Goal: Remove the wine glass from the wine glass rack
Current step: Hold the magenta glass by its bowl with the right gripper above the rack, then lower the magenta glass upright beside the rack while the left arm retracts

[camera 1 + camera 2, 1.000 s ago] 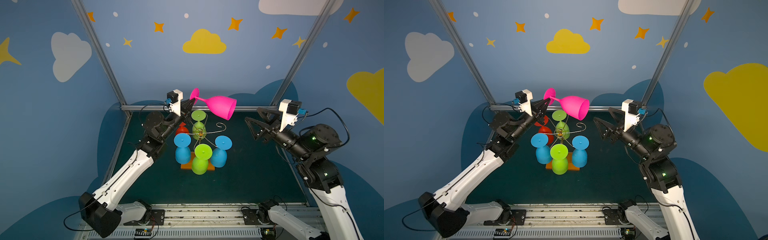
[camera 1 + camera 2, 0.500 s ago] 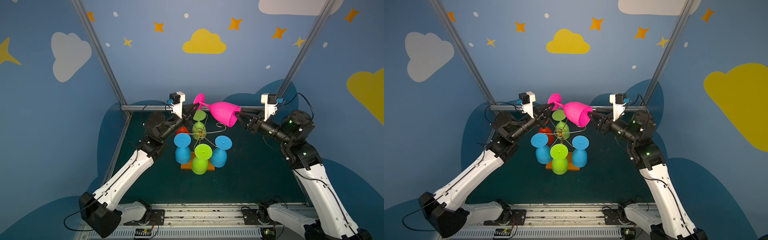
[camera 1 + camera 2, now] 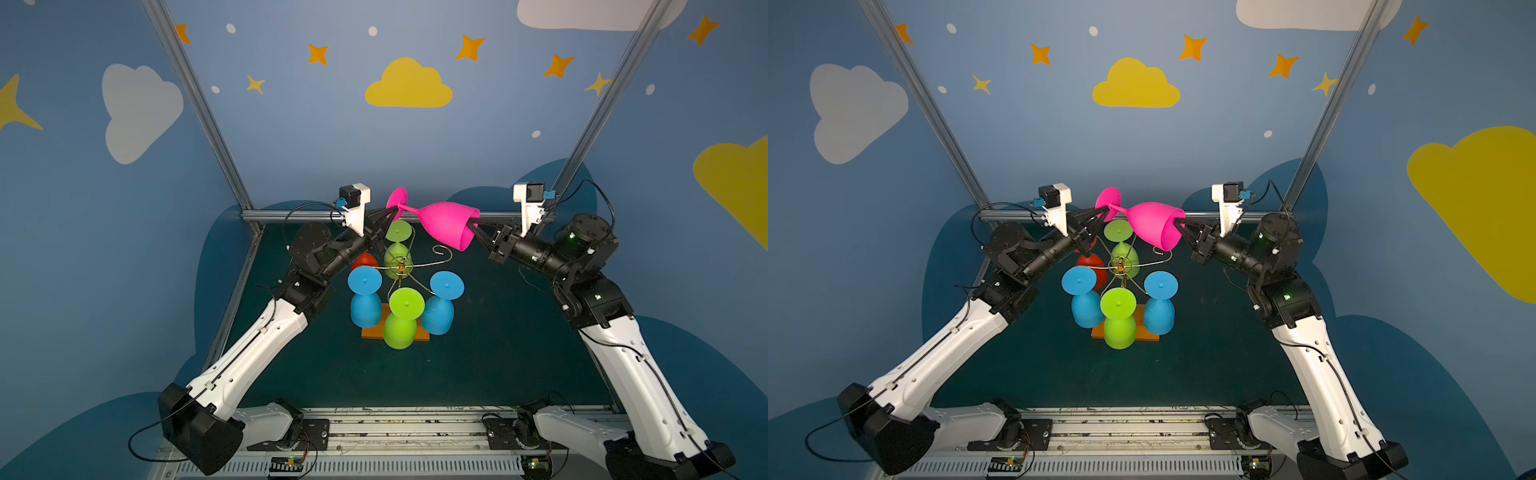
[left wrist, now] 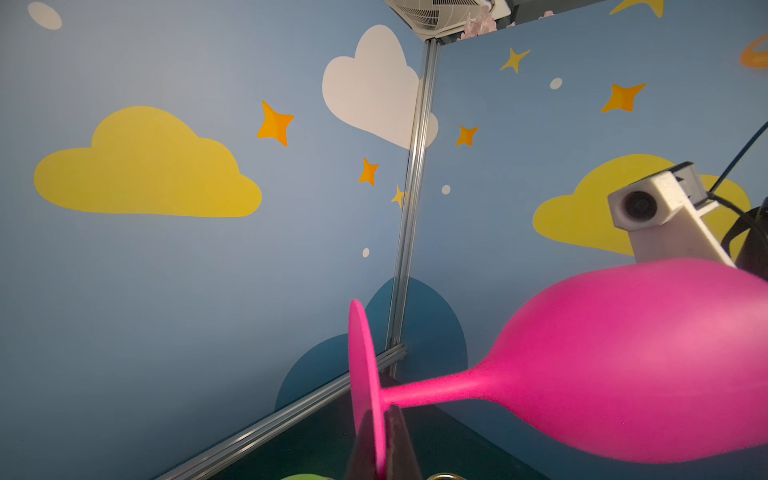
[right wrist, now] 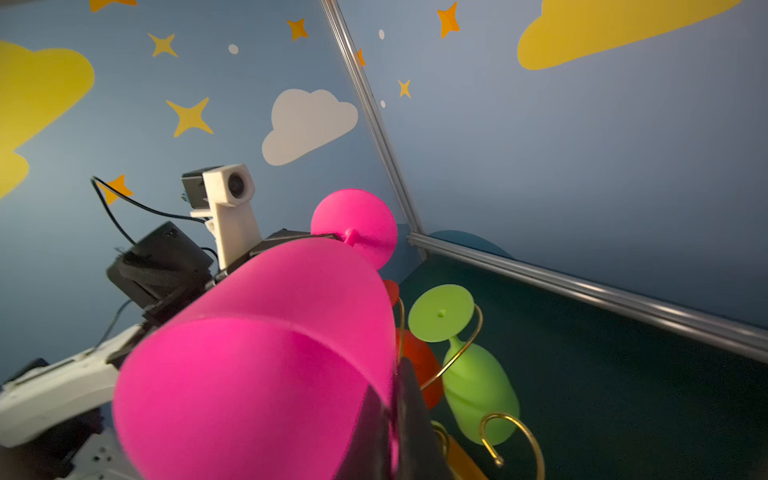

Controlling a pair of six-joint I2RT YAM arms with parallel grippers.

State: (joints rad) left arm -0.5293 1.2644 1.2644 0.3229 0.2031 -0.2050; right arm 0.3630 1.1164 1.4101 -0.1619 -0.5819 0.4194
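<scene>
A pink wine glass (image 3: 444, 224) (image 3: 1150, 226) lies on its side in the air above the wine glass rack (image 3: 402, 266) (image 3: 1120, 264), clear of its gold wire arms. My left gripper (image 3: 392, 212) (image 4: 380, 432) is shut on the edge of the glass's round foot. My right gripper (image 3: 471, 226) (image 5: 392, 411) is shut on the bowl's rim, one finger inside and one outside. In the right wrist view the pink bowl (image 5: 270, 353) fills the foreground. An empty scroll-tipped arm (image 5: 498, 419) curls just beyond it.
Upside down on the rack hang two blue glasses (image 3: 365, 307) (image 3: 438, 311), two green ones (image 3: 399, 328) (image 3: 397, 249) and a red one (image 3: 365, 261). Its orange-brown base (image 3: 370, 332) rests on dark green felt. Aluminium frame bars (image 3: 498, 216) run behind.
My right arm swung in from the right and its jaws closed on the pink glass's rim. The left gripper kept its hold on the foot while the glass dropped slightly.
</scene>
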